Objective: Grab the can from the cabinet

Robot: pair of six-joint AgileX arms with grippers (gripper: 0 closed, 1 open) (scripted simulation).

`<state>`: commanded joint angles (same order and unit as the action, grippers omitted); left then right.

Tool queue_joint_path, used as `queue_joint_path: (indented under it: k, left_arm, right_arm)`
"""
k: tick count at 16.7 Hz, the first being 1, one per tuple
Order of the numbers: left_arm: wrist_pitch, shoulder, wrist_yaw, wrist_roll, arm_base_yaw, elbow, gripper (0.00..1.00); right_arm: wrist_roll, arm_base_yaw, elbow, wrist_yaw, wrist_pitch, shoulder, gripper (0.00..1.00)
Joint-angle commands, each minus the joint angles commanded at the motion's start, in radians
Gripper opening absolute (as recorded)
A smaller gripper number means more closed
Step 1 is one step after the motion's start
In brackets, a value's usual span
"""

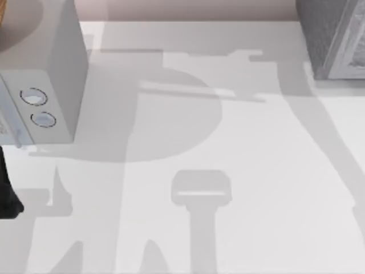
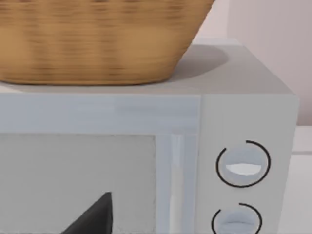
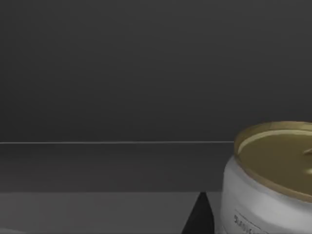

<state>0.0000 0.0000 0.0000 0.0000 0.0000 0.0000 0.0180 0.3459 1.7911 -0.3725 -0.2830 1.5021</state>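
Right tool (image 3: 199,218) looks into a dark grey hollow, which we take to be the inside of the cabinet (image 1: 333,34) at the far right corner of the worktop (image 1: 256,171). The can (image 3: 273,180) stands upright on the hollow's floor, white-bodied with a gold lid, and off to one side of the tool rather than squarely ahead of it.

We judge the step in hand to be the approach to the grasp. To do it well, we should shift sideways until the can sits centred in front of the tool. Then we can advance level and low enough to take the white wall below the lid's rim, without nudging the can toward the back wall.

A dark part of the tool shows just beside the can, with a thin gap between them. We cannot tell whether the tool is released or clenched, and it appears to hold nothing.

Our left tool (image 2: 92,217) is parked by the left edge of the worktop. It faces the light grey box (image 2: 243,112) with two dials that carries a basket (image 2: 97,39), and we cannot tell its state either.
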Motion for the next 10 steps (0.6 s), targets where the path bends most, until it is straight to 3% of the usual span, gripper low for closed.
queue_joint_path:
  k: [7, 10]
  left_arm:
    - [0.000, 0.000, 0.000, 0.000, 0.000, 0.000, 1.00]
    - [0.000, 0.000, 0.000, 0.000, 0.000, 0.000, 1.00]
  right_arm:
    - [-0.003, 0.281, 0.046, -0.276, -0.307, -0.253, 0.00]
    - [-0.005, 0.350, 0.051, -0.344, -0.377, -0.321, 0.00]
